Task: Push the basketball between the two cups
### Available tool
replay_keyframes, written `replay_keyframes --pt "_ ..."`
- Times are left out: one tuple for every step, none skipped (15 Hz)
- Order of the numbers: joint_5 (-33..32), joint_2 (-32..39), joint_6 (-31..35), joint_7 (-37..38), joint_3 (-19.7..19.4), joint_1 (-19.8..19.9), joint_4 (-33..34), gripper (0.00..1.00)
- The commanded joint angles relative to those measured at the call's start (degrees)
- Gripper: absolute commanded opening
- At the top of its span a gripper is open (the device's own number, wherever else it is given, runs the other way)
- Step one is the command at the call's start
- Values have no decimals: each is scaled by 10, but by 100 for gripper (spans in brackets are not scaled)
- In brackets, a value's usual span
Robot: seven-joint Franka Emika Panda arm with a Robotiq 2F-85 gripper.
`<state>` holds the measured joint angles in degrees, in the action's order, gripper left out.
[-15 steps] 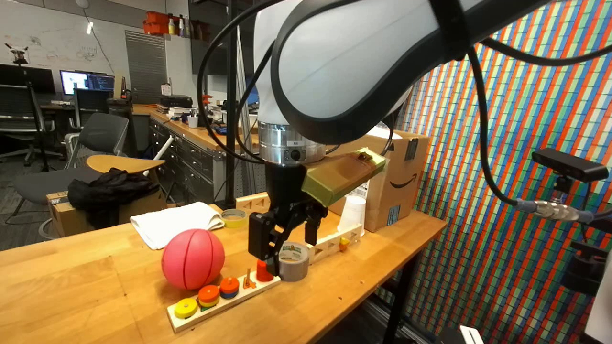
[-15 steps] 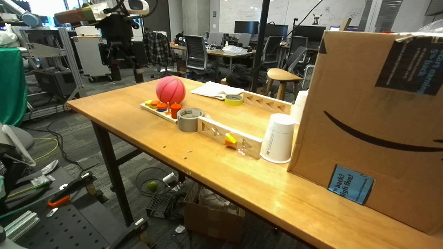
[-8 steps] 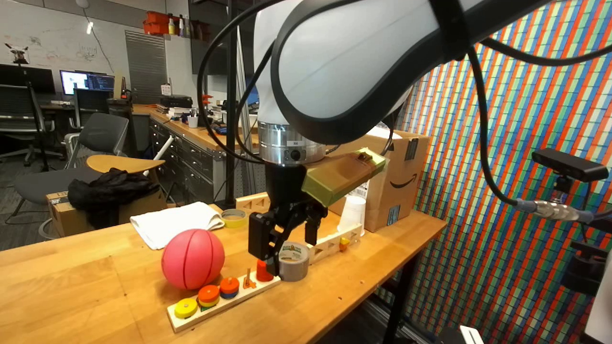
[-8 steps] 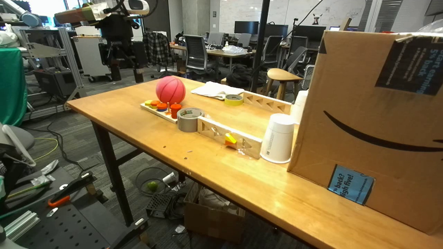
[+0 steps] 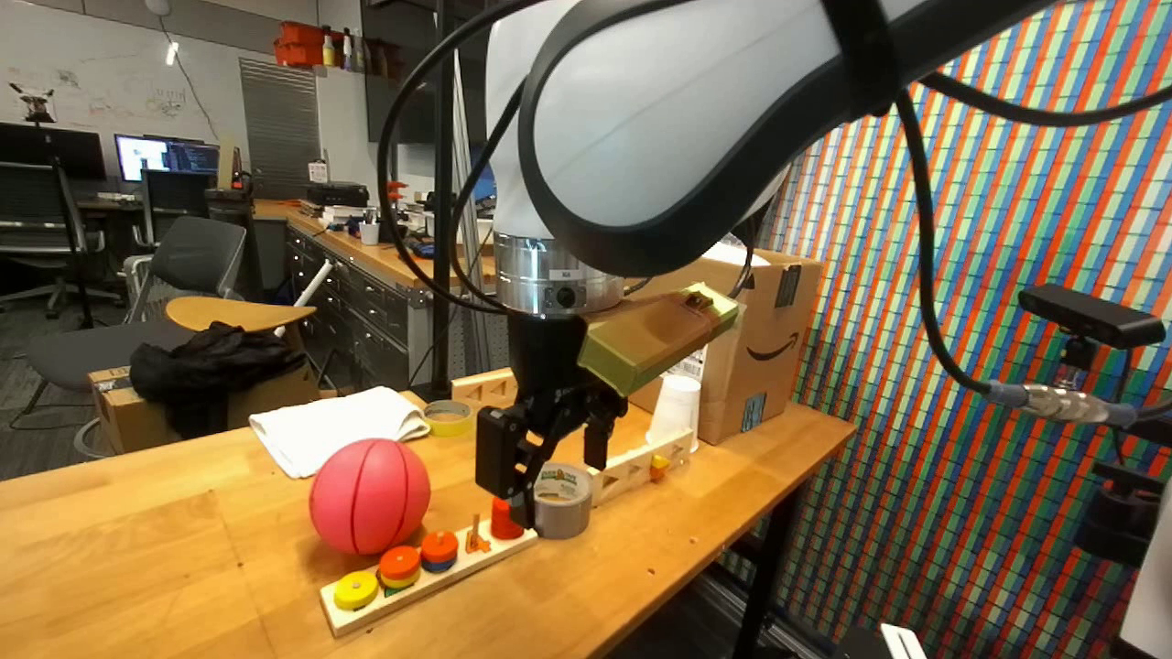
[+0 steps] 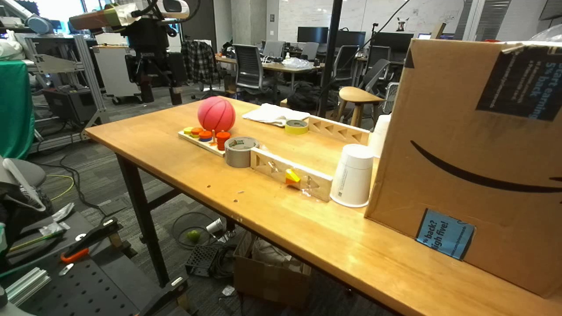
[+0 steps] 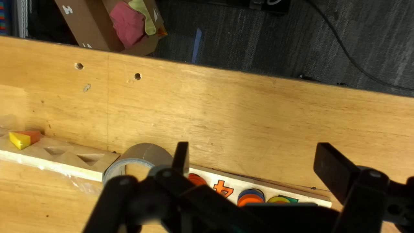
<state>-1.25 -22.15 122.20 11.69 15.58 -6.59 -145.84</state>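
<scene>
The basketball (image 5: 369, 496), pinkish-red with dark seams, rests on the table beside a wooden peg board; it also appears in an exterior view (image 6: 216, 114), but not in the wrist view. Two white cups stand upside down by the cardboard box: the nearer cup (image 6: 352, 175) is in full view, the farther cup (image 6: 380, 136) is partly covered by the box edge. Only one cup (image 5: 676, 412) shows from the opposite side. My gripper (image 7: 253, 152) is open, its fingers wide apart with nothing between them. It hangs above the table near the peg board, apart from the ball.
Two wooden rails (image 6: 290, 173) (image 6: 338, 129) run toward the cups with a lane between them. Grey tape (image 6: 239, 153) and yellow tape (image 6: 297, 127) sit at the rails' ball-side ends. The peg board (image 5: 430, 577) carries colored rings. A white cloth (image 5: 339, 428) lies behind the ball.
</scene>
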Motion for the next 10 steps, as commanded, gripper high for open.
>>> replay_keyframes --pt "-5 1 -1 4 -10 -11 1 100" --pt "-5 1 -1 4 -10 -11 1 100" --pt "-5 1 -1 4 -10 -11 1 100" --pt "-5 1 -1 4 -10 -11 1 100" --pt "-5 1 -1 4 -10 -11 1 100" --pt "-5 1 -1 4 -10 -11 1 100" --pt "-5 1 -1 4 -10 -11 1 100" --pt "-5 1 -1 4 -10 -11 1 100" --pt "-4 1 0 6 -3 -18 -1 100" --pt "-4 2 3 8 3 -24 -2 100"
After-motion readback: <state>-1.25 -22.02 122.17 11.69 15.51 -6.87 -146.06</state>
